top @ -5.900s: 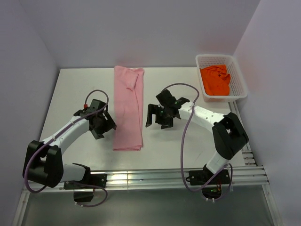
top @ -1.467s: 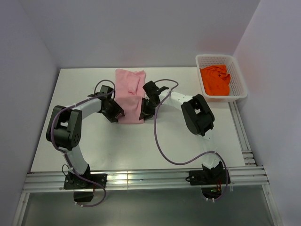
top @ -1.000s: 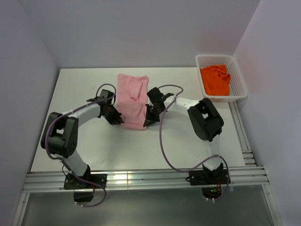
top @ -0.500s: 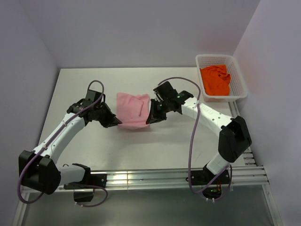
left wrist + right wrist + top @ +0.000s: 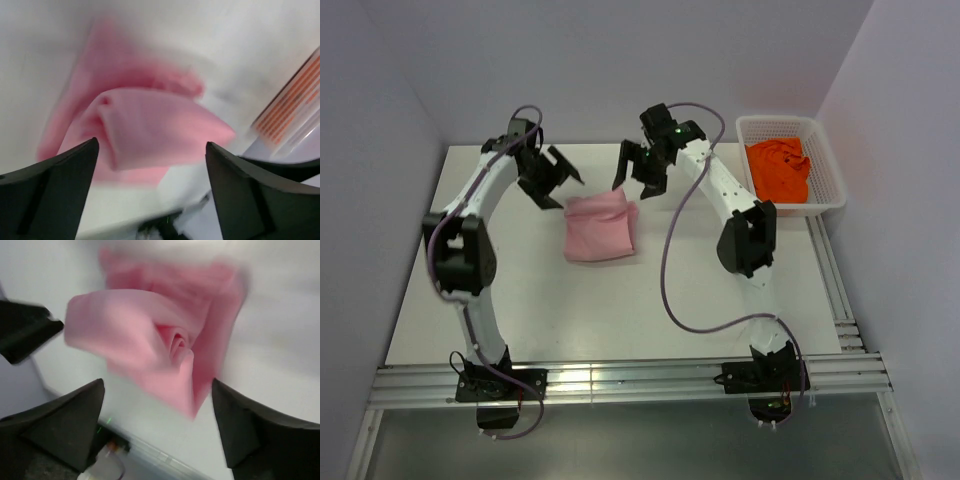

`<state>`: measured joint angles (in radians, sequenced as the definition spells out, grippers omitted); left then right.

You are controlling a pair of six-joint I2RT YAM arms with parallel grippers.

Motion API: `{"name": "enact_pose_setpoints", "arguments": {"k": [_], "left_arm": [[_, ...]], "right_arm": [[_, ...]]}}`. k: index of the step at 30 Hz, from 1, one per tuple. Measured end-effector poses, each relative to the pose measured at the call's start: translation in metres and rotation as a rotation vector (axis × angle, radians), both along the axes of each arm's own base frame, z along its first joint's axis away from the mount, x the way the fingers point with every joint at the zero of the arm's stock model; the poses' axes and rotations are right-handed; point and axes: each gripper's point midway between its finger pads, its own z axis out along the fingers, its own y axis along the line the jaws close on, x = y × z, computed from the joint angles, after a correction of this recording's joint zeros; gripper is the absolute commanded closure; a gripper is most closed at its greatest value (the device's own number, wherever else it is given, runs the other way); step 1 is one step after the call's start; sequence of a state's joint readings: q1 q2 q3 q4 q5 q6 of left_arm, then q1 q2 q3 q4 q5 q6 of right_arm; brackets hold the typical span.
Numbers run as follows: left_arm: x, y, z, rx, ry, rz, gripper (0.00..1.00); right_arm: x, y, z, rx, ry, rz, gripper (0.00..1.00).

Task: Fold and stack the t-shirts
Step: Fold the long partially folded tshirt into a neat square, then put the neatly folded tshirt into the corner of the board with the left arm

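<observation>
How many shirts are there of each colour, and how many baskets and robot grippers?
Pink t-shirt: 1
Orange t-shirt: 1
White basket: 1
Grippers: 2, the left gripper and the right gripper
Total: 5

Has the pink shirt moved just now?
Yes. The pink t-shirt, folded shorter, has drawn its near end back toward the far wall, now just past the front rim of the white basket.
</observation>
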<state>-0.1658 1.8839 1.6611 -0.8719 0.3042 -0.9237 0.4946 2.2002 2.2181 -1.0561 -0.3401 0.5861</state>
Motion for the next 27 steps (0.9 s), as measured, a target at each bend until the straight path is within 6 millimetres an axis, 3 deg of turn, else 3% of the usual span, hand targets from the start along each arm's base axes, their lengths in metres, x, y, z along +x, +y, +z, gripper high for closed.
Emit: {"name": "enact_pose_setpoints", "arguments": {"k": [2, 4, 5, 7, 9, 10, 12, 14, 18, 21, 27], "left_arm": [[0.061, 0.004, -0.006, -0.011, -0.044, 0.013, 0.01], [0.115, 0.008, -0.020, -0.031, -0.087, 0.019, 0.00], [0.136, 0.011, -0.030, -0.039, -0.103, 0.022, 0.00], [0.148, 0.016, -0.048, -0.052, -0.087, 0.029, 0.01], [0.134, 0.020, -0.067, -0.056, -0.038, 0.031, 0.00], [0.118, 0.021, -0.075, -0.055, 0.001, 0.033, 0.01], [0.086, 0.024, -0.082, -0.047, 0.052, 0.027, 0.01], [0.061, 0.025, -0.077, -0.038, 0.071, 0.010, 0.01], [0.039, 0.027, -0.055, -0.004, 0.003, -0.047, 0.01], [0.031, 0.025, -0.048, 0.027, -0.051, -0.094, 0.01], [0.008, 0.026, -0.089, 0.086, -0.010, -0.147, 0.00]], "right_arm": [[0.049, -0.006, -0.010, 0.010, -0.034, -0.060, 0.00], [0.079, -0.022, -0.026, 0.024, -0.023, -0.132, 0.00], [0.085, -0.034, -0.038, 0.021, 0.009, -0.170, 0.00], [0.081, -0.065, -0.064, -0.009, 0.103, -0.243, 0.00], [0.068, -0.093, -0.085, -0.043, 0.175, -0.294, 0.00], [0.061, -0.100, -0.088, -0.054, 0.197, -0.305, 0.00], [0.041, -0.107, -0.089, -0.072, 0.221, -0.301, 0.00], [0.024, -0.104, -0.084, -0.076, 0.214, -0.273, 0.00], [-0.008, -0.093, -0.050, -0.051, 0.133, -0.203, 0.00], [-0.031, -0.094, -0.040, -0.049, 0.110, -0.173, 0.00], [-0.060, -0.114, -0.052, -0.084, 0.145, -0.178, 0.00]]}}
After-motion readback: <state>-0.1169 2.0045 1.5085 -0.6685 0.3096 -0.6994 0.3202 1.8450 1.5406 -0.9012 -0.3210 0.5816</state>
